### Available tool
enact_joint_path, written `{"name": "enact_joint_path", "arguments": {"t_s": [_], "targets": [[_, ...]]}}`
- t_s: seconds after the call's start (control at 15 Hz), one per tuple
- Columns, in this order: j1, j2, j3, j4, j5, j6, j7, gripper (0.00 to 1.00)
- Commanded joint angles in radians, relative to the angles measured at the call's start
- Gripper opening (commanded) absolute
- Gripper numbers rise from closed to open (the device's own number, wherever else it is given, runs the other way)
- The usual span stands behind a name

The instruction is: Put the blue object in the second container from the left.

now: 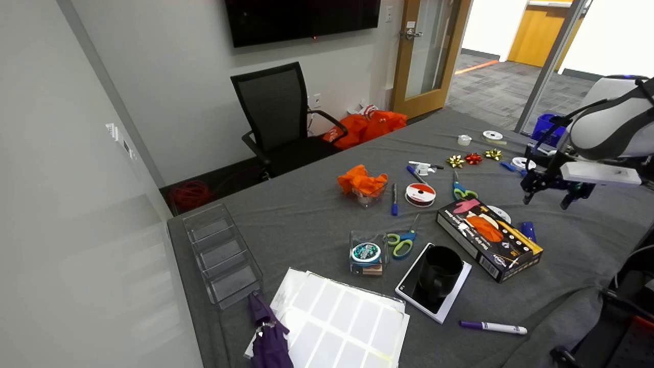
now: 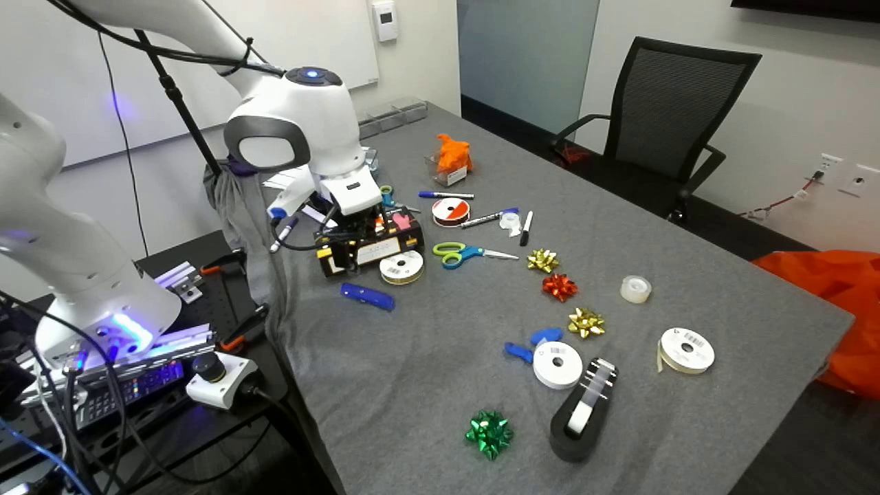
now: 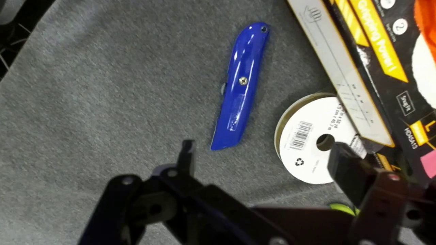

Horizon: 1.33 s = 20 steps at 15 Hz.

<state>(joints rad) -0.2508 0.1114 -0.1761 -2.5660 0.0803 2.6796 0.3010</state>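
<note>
The blue object is a dark-blue utility knife (image 3: pixel 240 88) lying flat on the grey cloth, also seen in both exterior views (image 1: pixel 528 231) (image 2: pixel 368 296). My gripper (image 3: pixel 262 148) is open and empty, above the table; in the wrist view the knife lies just beyond the gap between its fingertips. It also shows in an exterior view (image 1: pixel 546 200), higher than the knife. Second from the left in that view is a small clear square box (image 1: pixel 382 258) holding a round teal-topped piece with a pale rim (image 1: pixel 366 252). A separate teal-rimmed dish cannot be made out.
A black glove box (image 1: pixel 490 237) and a white ribbon spool (image 3: pixel 303 160) lie close beside the knife. A clear divided tray (image 1: pixel 225 255) stands far left, a clear box with orange cloth (image 1: pixel 363 184) behind. A black mug (image 1: pixel 440 271) and scissors (image 1: pixel 403 243) lie between.
</note>
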Motion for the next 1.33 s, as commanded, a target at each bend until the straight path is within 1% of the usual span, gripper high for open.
{"name": "enact_joint_path", "arguments": {"t_s": [0.0, 0.2, 0.27, 0.33, 0.47, 0.67, 0.93, 1.27], "targets": [[0.023, 0.006, -0.022, 0.004, 0.004, -0.001, -0.006, 1.00], [0.024, 0.007, -0.022, 0.008, 0.004, -0.001, -0.008, 1.00], [0.024, 0.041, -0.024, 0.024, 0.004, 0.000, -0.006, 1.00], [0.020, 0.066, -0.020, 0.041, 0.025, -0.018, -0.024, 1.00], [0.012, 0.097, -0.007, 0.055, 0.088, -0.017, -0.063, 1.00], [0.006, 0.158, 0.004, 0.079, 0.147, -0.005, -0.098, 1.00], [-0.010, 0.241, 0.036, 0.126, 0.231, -0.023, -0.164, 1.00], [0.002, 0.339, 0.035, 0.170, 0.217, -0.029, -0.148, 1.00]]}}
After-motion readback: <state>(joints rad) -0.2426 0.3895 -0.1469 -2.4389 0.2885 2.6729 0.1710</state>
